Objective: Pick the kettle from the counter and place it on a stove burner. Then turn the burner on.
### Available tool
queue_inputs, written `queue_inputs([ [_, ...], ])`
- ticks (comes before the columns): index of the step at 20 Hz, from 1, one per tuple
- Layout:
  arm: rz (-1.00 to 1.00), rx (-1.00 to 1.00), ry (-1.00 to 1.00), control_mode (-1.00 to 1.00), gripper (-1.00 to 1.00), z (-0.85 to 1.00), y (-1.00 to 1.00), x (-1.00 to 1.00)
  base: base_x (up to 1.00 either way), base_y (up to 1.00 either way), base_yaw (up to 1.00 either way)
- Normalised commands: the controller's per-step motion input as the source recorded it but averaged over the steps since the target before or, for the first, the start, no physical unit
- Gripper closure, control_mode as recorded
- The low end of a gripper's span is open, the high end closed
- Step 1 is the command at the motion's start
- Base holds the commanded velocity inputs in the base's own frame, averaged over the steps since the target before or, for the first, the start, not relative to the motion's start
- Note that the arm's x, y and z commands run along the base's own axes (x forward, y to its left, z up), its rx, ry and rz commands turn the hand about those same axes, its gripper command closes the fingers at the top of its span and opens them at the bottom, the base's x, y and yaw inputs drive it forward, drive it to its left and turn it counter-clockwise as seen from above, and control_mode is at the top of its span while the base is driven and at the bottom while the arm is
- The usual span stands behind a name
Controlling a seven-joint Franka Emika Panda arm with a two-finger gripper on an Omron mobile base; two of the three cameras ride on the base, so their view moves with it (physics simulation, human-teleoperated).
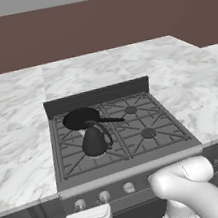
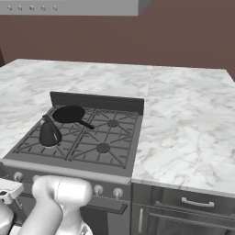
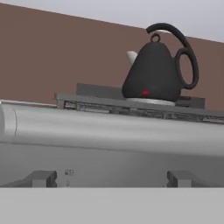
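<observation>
I see the kettle [image 1: 94, 140] sitting on the stove [image 1: 157, 143], on the front left burner, a bit left of the middle of the left base view. In the right base view the kettle [image 2: 48, 133] is at the left, on the same front left burner. It stands upright with its loop handle up. Just behind it lies a flat black frying pan [image 1: 81, 118] on the back left burner, and its thin handle points to the right.

The white marble desk [image 1: 13, 128] runs around the stove on both sides and behind it.

My arm [image 1: 187, 181] is low, at the bottom of the left base view, in front of the round silver knobs [image 1: 128, 188]. The hand view looks up from below the stove's front edge, and the kettle [image 3: 153, 72] shows in the upper right there.

My jaws are wide apart and hold nothing; I see the two dark finger tips [image 3: 41, 178] far from each other at the bottom of the hand view
</observation>
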Motion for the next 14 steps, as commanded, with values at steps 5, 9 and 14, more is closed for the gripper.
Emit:
queue_inputs([
  [5, 0.0, -0.05, 0.0, -1.0, -1.0, -0.33, 0.0, 0.19, 0.0, 0.0, 0.0],
  [9, 0.0, -0.02, 0.0, -1.0, -1.0, -0.16, 0.04, 0.13, 0.0, 0.0, 0.0],
  [14, 0.0, -0.03, 0.02, -1.0, -1.0, -0.24, 0.31, 0.03, 0.0, 0.0, 0.0],
])
